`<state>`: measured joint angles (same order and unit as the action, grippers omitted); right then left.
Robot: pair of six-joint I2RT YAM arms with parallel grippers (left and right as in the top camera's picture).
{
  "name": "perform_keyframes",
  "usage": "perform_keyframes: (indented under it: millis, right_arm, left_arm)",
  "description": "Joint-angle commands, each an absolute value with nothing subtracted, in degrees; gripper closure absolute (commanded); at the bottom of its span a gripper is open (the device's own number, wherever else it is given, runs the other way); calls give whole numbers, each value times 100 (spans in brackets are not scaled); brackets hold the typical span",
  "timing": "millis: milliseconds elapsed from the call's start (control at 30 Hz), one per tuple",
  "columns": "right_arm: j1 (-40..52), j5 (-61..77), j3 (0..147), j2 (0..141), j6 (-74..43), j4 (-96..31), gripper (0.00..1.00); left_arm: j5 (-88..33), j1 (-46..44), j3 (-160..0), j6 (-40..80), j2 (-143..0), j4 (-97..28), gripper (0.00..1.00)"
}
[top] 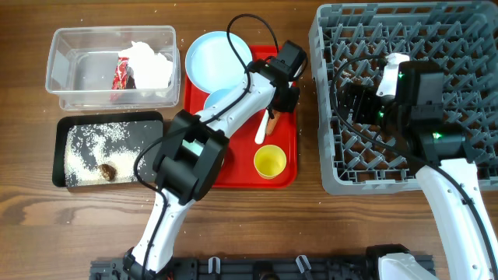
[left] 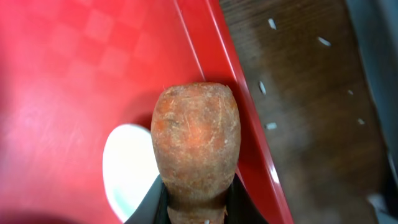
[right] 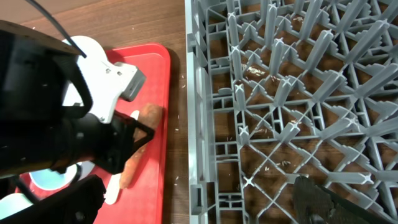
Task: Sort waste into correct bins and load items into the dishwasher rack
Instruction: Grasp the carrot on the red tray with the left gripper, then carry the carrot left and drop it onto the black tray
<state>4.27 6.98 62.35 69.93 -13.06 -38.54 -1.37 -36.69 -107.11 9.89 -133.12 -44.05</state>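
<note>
A: Left end effector (right: 138, 138) is clenched on the stubby orange carrot piece (left: 196, 143). It sits low over the flat red plastic serving tray (top: 294, 148), just inside the right rim, next to the white plastic spoon (top: 261, 131).
B: Where to?
A: Likely the shallow black rectangular tray (top: 58, 152) at the desk's left edge, since the loose white rice grains (top: 101, 140) lie there. Lift first to clear the rim. The carrot is rounded, so grip firmly.
B: Room?
A: The large grey pegged dishwasher rack (top: 327, 117) crowds the right, so only 1 open way: left. Right end effector (top: 352, 101) is over the rack, fully open.
</note>
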Motion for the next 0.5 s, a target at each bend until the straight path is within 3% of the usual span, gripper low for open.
perform_keyframes:
  millis: [0,233,467]
  right_arm:
    - [399,578,6331,6997,-1350,-3846,0]
    - [399,578,6331,6997,-1352,-3839,0]
    - [399,580,6331,6997,-1356,-3800,0]
  left_arm:
    - [-78,-3573,-10698,1194,-12075,-4552,94]
    - [-49,-2486,-10696,2130,-10580,-5710,95]
    - [-34,-172,-10567,2644,-10438,-8042,96]
